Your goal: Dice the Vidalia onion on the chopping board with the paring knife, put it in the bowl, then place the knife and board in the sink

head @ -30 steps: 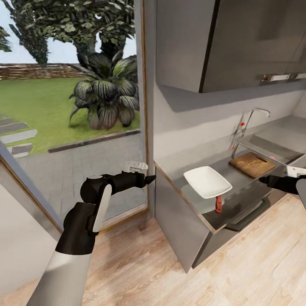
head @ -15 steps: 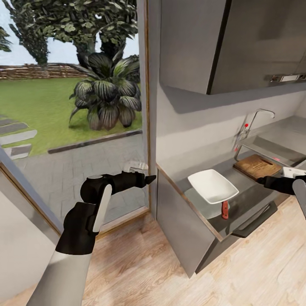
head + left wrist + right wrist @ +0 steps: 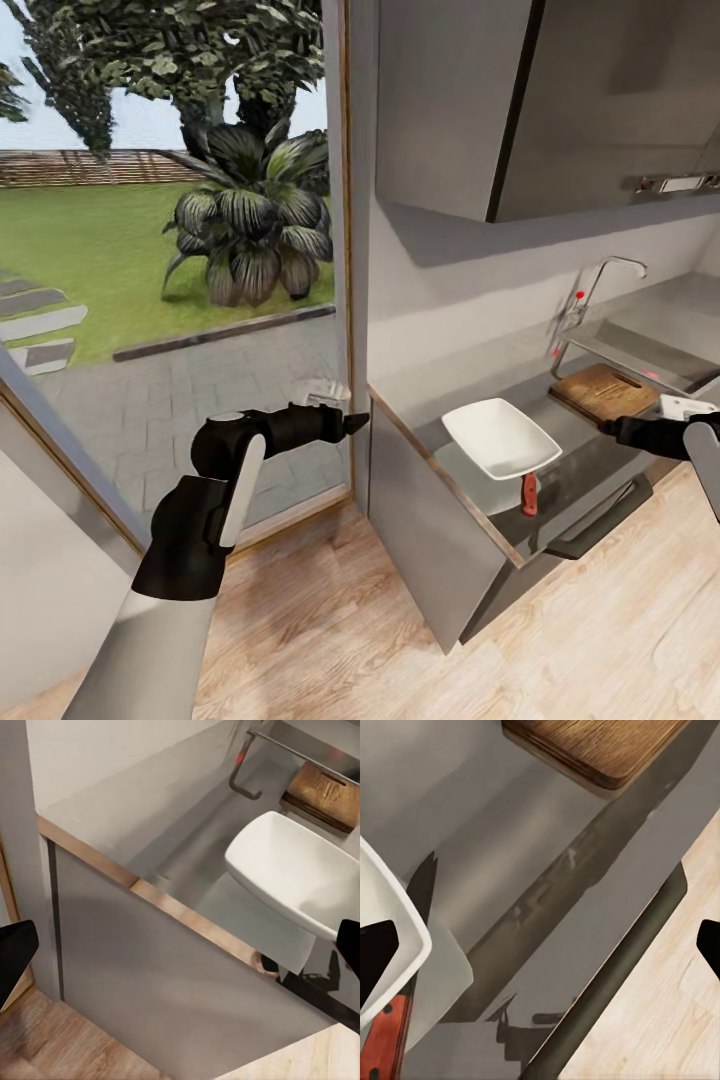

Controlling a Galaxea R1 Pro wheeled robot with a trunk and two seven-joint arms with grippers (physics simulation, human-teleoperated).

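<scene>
Onion cannot be seen; the sink [image 3: 640, 352] sits at the right edge of the head view, under the chrome tap [image 3: 600, 285]. Left jaws [image 3: 352, 421], mid-frame by the window, show both tips apart and empty in the wrist view. Right jaws [image 3: 606, 426], at the right edge, are likewise spread with nothing between them, and have edged slightly left since half a second ago. Just beyond them lies the chopping board [image 3: 604, 389]. Left of it on the desk [image 3: 440, 400] sits the bowl [image 3: 499, 437], with the paring knife [image 3: 529, 494] below it; none of these has moved.
</scene>
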